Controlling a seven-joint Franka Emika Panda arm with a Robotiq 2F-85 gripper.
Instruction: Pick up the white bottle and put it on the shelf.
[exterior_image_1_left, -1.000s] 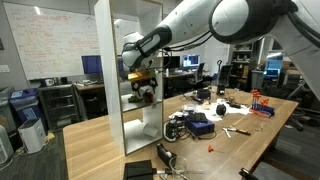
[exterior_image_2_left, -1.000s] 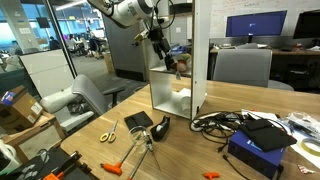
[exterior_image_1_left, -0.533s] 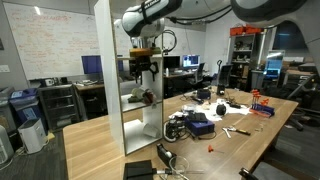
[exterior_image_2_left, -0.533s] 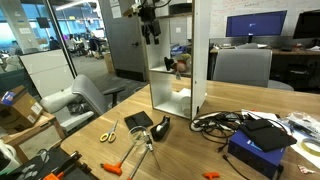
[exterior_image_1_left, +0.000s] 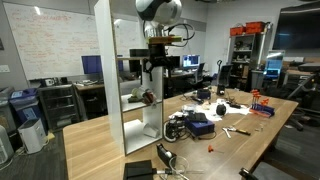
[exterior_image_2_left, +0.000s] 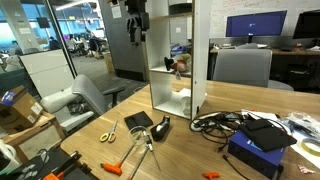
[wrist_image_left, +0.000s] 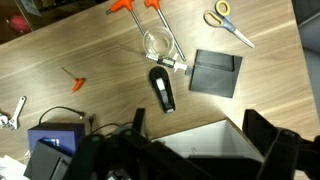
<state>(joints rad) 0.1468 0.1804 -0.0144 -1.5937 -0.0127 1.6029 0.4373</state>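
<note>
The tall white shelf (exterior_image_1_left: 110, 90) stands on the wooden table and shows in both exterior views (exterior_image_2_left: 200, 60). A small pale bottle-like thing, the white bottle (exterior_image_2_left: 181, 66), stands in the bottom compartment; it also shows small and unclear in an exterior view (exterior_image_1_left: 146, 97). My gripper (exterior_image_1_left: 155, 68) hangs high beside the shelf front, well clear of the bottle (exterior_image_2_left: 137, 25). In the wrist view its fingers (wrist_image_left: 197, 130) are spread apart with nothing between them, above a white board of the shelf.
On the table below lie scissors (wrist_image_left: 228, 22), a black pad (wrist_image_left: 215, 72), a black handheld device (wrist_image_left: 163, 90), orange-handled tools (wrist_image_left: 130, 5), a blue box (exterior_image_2_left: 262, 140) and tangled cables (exterior_image_1_left: 185, 125). Office chairs (exterior_image_2_left: 75, 100) stand beyond the table edge.
My gripper has pulled out of the shelf compartment and risen up and away. The bottle stays behind in the bottom compartment.
</note>
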